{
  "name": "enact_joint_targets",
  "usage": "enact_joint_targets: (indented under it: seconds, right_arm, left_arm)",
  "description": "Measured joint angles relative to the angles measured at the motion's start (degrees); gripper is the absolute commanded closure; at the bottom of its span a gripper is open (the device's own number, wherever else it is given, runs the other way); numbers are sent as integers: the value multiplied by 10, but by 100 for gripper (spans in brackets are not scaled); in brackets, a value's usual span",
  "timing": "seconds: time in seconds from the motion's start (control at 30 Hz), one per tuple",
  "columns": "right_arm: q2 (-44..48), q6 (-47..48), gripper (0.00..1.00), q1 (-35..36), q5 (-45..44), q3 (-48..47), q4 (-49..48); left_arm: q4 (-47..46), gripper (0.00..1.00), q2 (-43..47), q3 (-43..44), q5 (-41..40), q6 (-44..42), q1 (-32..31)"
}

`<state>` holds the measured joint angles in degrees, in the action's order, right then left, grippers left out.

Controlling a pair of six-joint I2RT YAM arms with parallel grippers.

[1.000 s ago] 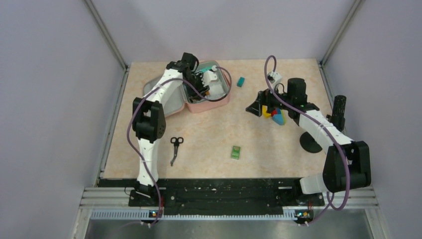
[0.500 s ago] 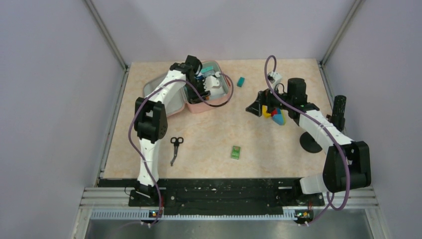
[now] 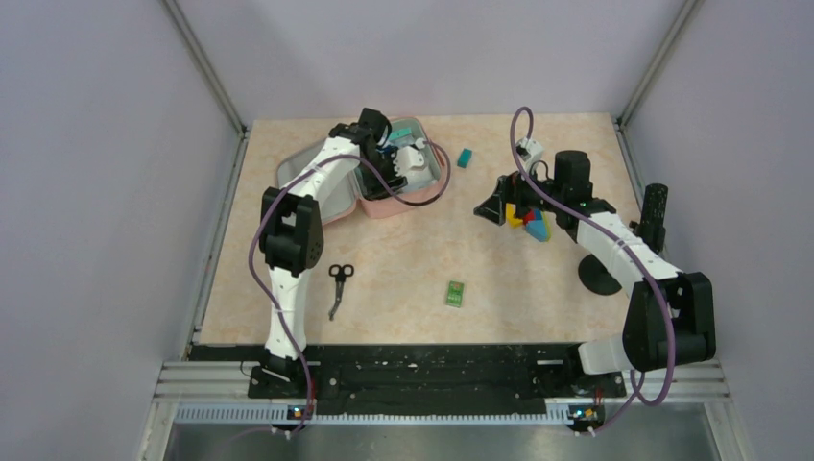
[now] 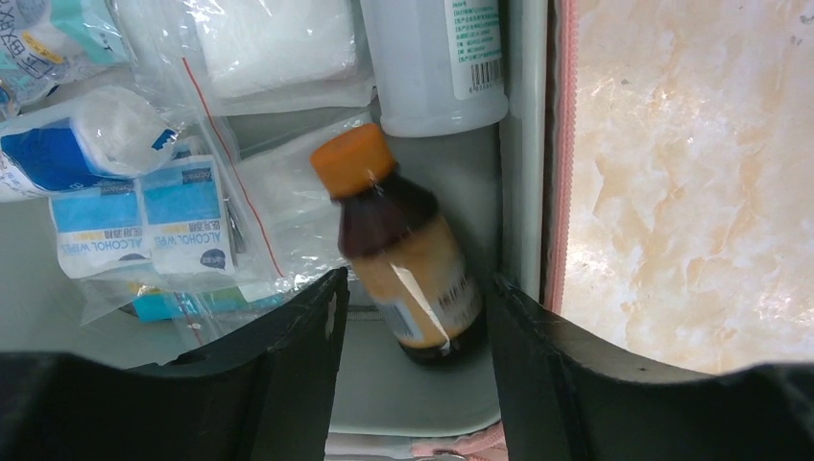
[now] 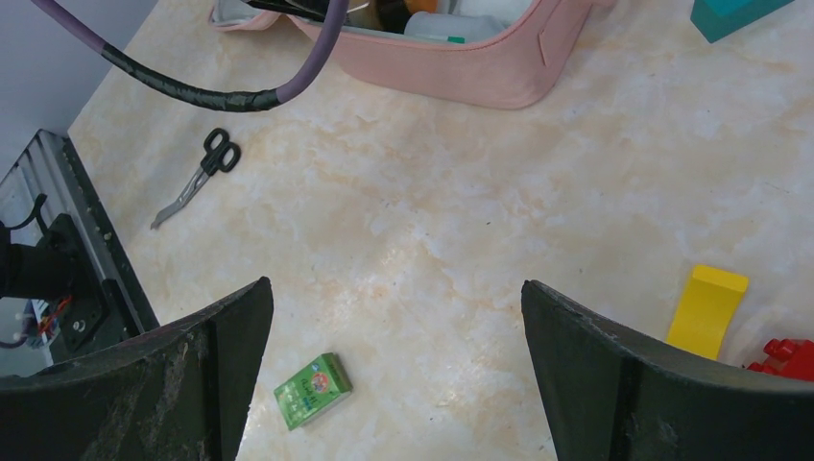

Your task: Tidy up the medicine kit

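The pink medicine kit [image 3: 403, 204] lies open at the back left of the table, its lid [image 3: 317, 197] folded out to the left. My left gripper [image 3: 408, 158] reaches down into it. In the left wrist view its jaws [image 4: 418, 279] stand open on either side of a brown bottle [image 4: 408, 250] with an orange cap. The bottle lies tilted on the grey-green lining beside the kit's wall [image 4: 523, 144], with a gap at the left finger. A white bottle [image 4: 437, 58], alcohol wipes [image 4: 144, 221] and gauze packets [image 4: 278, 43] also lie inside. My right gripper [image 3: 494, 208] hovers wide open and empty over the table [image 5: 395, 285].
Black scissors [image 3: 338, 286] and a small green box [image 3: 455, 293] lie near the front middle. A teal block [image 3: 465, 157] sits right of the kit. Coloured blocks [image 3: 531, 223] lie under the right wrist. A black round stand [image 3: 600, 277] is at the right.
The left gripper shifted slightly right inside the kit and its jaws widened, letting the brown bottle go. The right arm has not moved.
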<state>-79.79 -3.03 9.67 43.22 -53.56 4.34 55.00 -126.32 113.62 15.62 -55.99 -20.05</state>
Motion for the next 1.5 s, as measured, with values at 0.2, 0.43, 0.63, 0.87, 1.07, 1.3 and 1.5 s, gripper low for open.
enact_joint_targets:
  seconds: [0.2,0.43,0.63,0.87,1.07,1.3,1.5]
  right_arm:
    - [0,0,1,0,1,0,0]
    - [0,0,1,0,2,0,0]
    - [-3,0,1,0,4,0,0]
    - [-20,-10,4,0,10,0,-20]
    - [-33,-16,6,0,11,0,-26]
    - [-41,-27,6,0,15,0,-35]
    - [-41,-27,6,0,15,0,-35]
  left_arm:
    - [-12,39,2,-1,11,19,0]
    - [-34,40,61,-19,47,97,-1]
    - [-104,43,243,-153,53,280,-2]
    - [-213,50,513,-517,-42,487,-2]
    - [-216,52,552,-683,-127,564,-1]
    - [-241,51,530,-688,-188,661,16]
    - [-231,67,433,-662,-210,700,30]
